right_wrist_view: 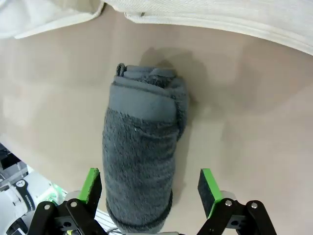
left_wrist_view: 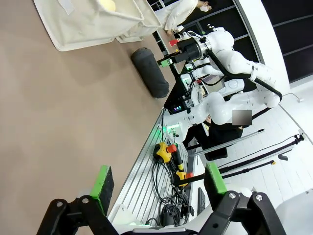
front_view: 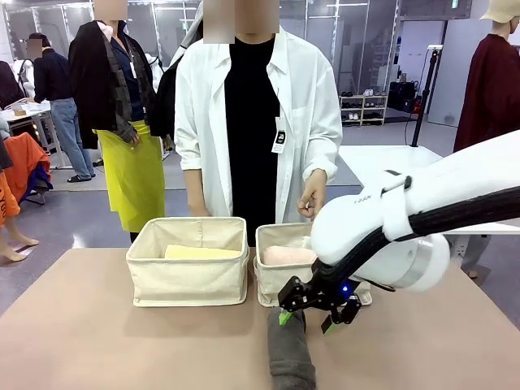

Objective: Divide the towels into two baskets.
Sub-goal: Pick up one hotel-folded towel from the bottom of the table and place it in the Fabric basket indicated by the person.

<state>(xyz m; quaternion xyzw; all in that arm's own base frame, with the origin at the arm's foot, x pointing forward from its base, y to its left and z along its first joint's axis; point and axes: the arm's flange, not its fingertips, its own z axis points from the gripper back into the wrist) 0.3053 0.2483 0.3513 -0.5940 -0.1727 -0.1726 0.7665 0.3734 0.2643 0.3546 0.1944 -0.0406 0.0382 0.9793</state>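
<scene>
Two beige baskets are seen side by side at the far part of the table (front_view: 81, 325), the left basket (front_view: 188, 276) touching or nearly touching the right basket (front_view: 280, 272). Three towels are counted in the front view: one yellow towel (front_view: 201, 253) is laid flat in the left basket, one pink towel (front_view: 286, 255) is laid in the right basket, and one grey towel (front_view: 291, 353) is left on the table, just in front of the right basket, its length running toward the robot. The right gripper (front_view: 313, 315) is held low over the far end of the grey towel with its jaws spread wide; in the right wrist view the two green pads (right_wrist_view: 91, 184) are seen on either side of the roll, apart from it, so nothing is grasped. The loose outer flap of the grey roll is seen folded over at the end nearest the baskets. The left gripper (left_wrist_view: 159, 183) is held over bare table near the robot's edge, jaws also spread and empty. One person in a white coat is stood behind the baskets, one hand (front_view: 310, 203) raised at waist height above the right basket.
</scene>
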